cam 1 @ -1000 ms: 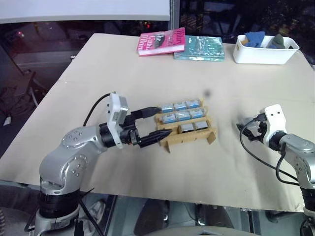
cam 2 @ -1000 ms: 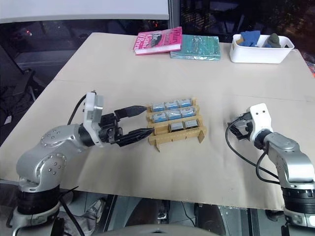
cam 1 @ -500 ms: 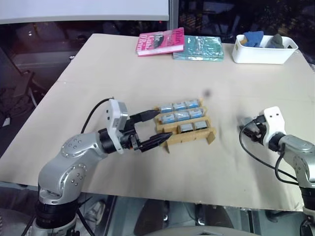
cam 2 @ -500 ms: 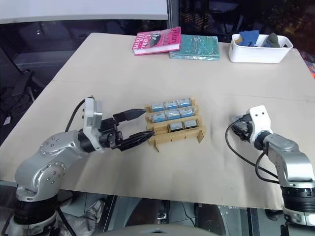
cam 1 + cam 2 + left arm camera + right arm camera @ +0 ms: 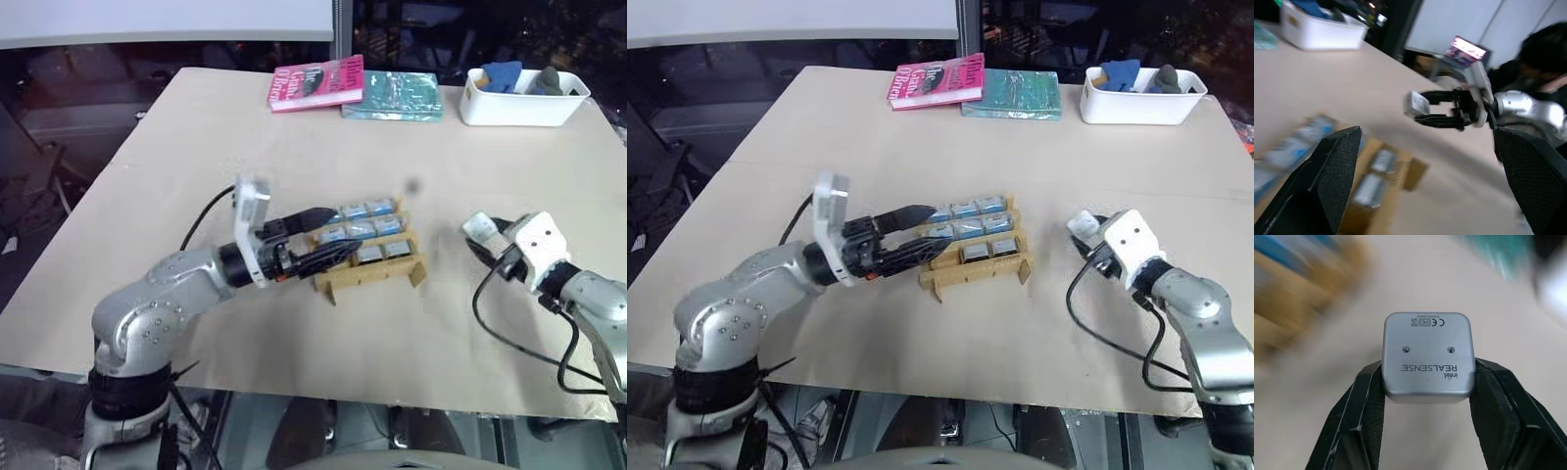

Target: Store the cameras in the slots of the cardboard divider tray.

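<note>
The grey camera (image 5: 1427, 357), clamped between the fingers of the right gripper (image 5: 1427, 396), carries the printed brand "intel REALSENSE" across its flat back face. The lettering reads inverted in the right wrist view. Small compliance marks sit along the opposite edge of the same face, a "CE" mark among them; the others are too small to read. The pink book (image 5: 318, 82) bears cover lettering that is partly legible.

Brown cardboard divider tray (image 5: 377, 279) sits mid-bench with eight silver-grey cameras (image 5: 370, 228) in its slots, front-left slot empty; ninth camera (image 5: 1427, 357), flat grey back showing, pinched in right tool (image 5: 1427, 396) above bench.
</note>
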